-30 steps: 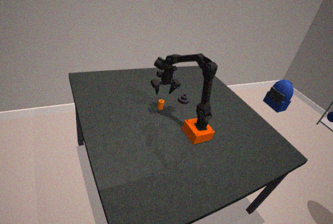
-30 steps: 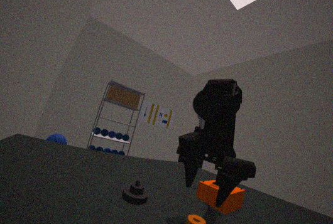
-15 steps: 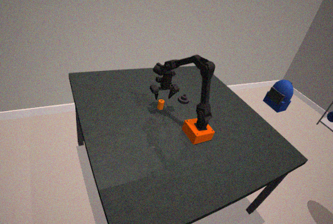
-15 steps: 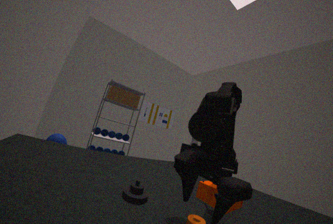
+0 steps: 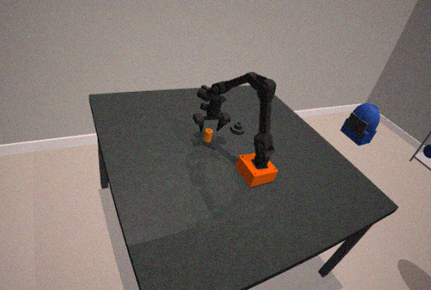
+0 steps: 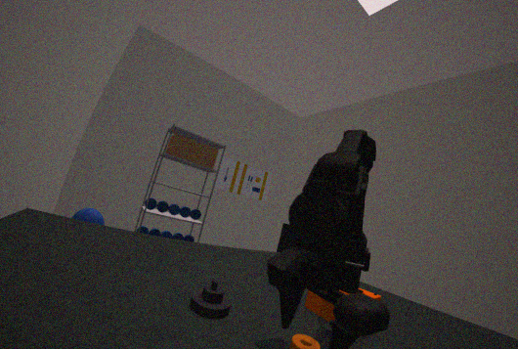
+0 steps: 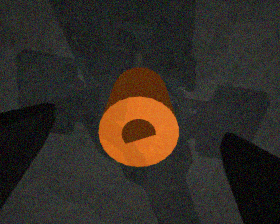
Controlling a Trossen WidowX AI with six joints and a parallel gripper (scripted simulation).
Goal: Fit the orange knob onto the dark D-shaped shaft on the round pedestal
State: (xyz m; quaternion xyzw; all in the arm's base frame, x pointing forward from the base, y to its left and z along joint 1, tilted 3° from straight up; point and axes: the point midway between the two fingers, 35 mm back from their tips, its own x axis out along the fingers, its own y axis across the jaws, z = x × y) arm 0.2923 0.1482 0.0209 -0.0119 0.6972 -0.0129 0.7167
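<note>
The orange knob (image 5: 207, 135) (image 6: 305, 342) (image 7: 139, 155) stands upright on the table. In the wrist view its D-shaped hole faces up, with the flat side toward the lower edge of the view and slightly tilted. My gripper (image 5: 211, 128) (image 7: 140, 126) is open and empty, pointing down just above the knob, with one finger on each side and not touching it. The round pedestal (image 5: 237, 130) (image 6: 210, 307) stands a short way from the knob, with the dark shaft (image 5: 238, 123) (image 6: 214, 284) pointing up. The shaft's flat side cannot be made out.
The orange base (image 5: 257, 175) (image 6: 320, 306) of the arm stands on the dark table (image 5: 163, 210) (image 6: 98, 273). The arm arches from it over the table to the gripper. A blue object (image 5: 366, 123) and a shelf rack (image 6: 191, 172) are away from the table.
</note>
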